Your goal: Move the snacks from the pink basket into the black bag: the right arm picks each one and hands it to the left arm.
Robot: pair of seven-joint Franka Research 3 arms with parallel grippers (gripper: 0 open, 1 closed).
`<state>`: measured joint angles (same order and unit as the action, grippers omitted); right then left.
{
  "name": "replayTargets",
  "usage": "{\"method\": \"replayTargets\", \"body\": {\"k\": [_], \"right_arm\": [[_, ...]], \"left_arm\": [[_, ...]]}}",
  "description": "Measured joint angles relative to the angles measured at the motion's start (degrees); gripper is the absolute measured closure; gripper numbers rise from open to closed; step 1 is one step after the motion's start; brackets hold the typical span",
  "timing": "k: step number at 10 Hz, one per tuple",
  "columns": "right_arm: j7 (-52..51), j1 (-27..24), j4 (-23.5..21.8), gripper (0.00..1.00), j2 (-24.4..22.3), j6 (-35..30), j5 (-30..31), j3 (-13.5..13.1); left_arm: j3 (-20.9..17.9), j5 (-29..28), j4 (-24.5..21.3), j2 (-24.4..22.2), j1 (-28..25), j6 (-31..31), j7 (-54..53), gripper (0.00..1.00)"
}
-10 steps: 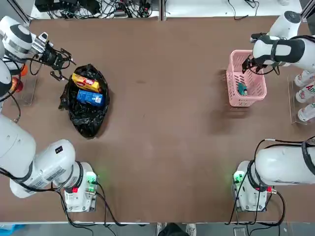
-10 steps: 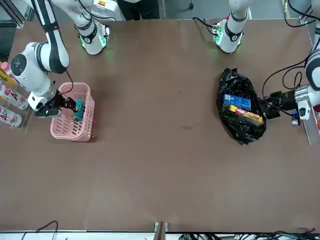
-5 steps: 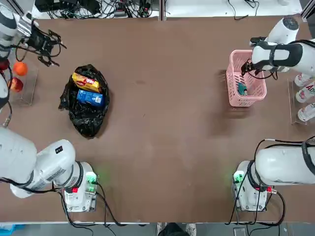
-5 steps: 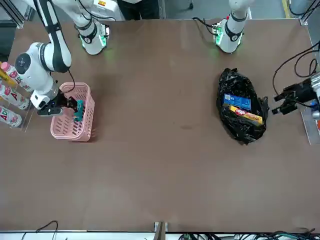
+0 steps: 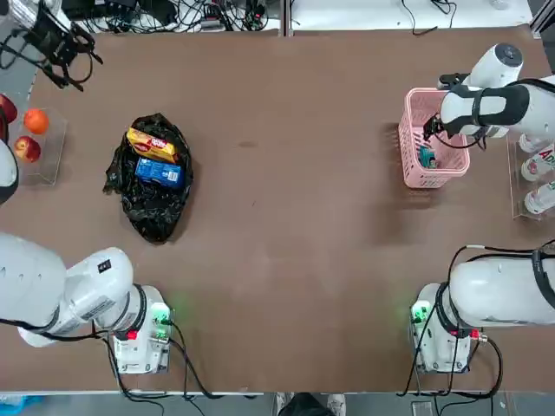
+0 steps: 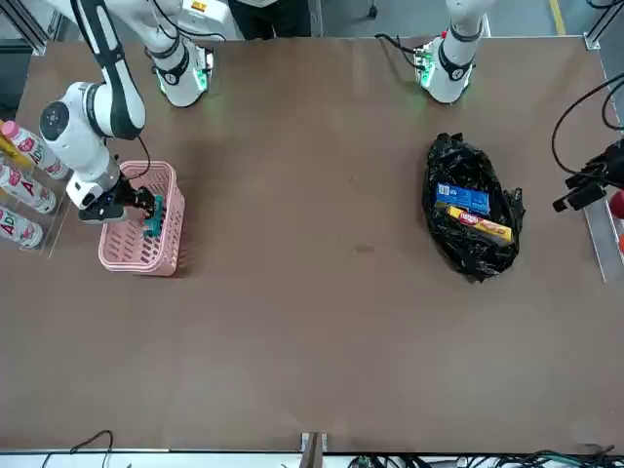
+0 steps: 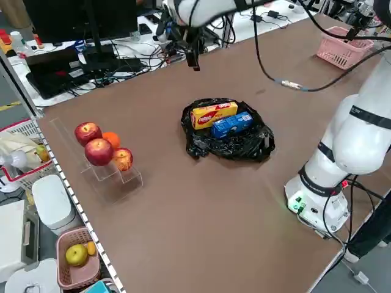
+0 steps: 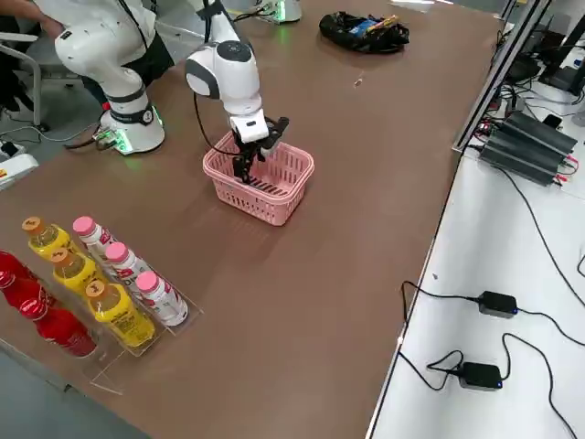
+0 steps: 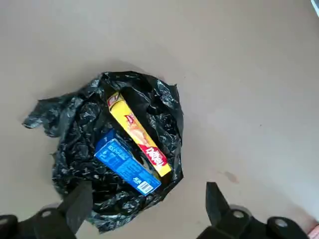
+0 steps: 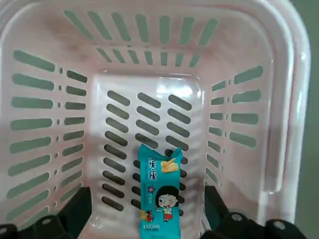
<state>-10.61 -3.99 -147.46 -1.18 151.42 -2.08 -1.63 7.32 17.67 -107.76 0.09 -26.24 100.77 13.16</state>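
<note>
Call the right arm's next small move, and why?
Probably lower the open right pincer straight down around the teal snack and close. That packet is the last one lying in the pink basket, directly below the pincer; the yellow snack and blue snack already lie in the black bag. The left pincer is open, off by the table's far corner.

Overhead, front views — opposed (share table [image 5: 286,217]).

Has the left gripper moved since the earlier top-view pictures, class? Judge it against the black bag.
Yes. The left gripper, open and empty, has pulled away from the black bag, from right beside it toward the table's far left corner.
</note>
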Motion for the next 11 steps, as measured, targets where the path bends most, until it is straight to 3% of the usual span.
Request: {"method": "replayTargets", "body": {"k": [3, 7, 9, 11], "right_arm": [[0.0, 0.0, -1.0, 0.00, 2.4, 3.4, 0.0, 0.1], [0.0, 0.0, -1.0, 0.00, 6.4, 6.6, -0.2, 0.3], [0.0, 0.0, -1.0, 0.00, 6.8, 7.2, -0.2, 0.5], [0.0, 0.0, -1.1, 0.00, 7.6, 8.6, -0.2, 0.7]], "left_arm": [[0.0, -10.4, 9.9, 2.0, 7.5, -7.5, 0.3, 0.00], [-0.3, -11.9, 17.4, 2.7, 13.6, -11.8, 0.4, 0.00], [-0.2, -12.0, 21.4, 2.6, 14.0, -16.0, -0.2, 0.00], [0.6, -13.3, 22.5, 2.4, 14.8, -17.0, -1.5, 0.00]]}}
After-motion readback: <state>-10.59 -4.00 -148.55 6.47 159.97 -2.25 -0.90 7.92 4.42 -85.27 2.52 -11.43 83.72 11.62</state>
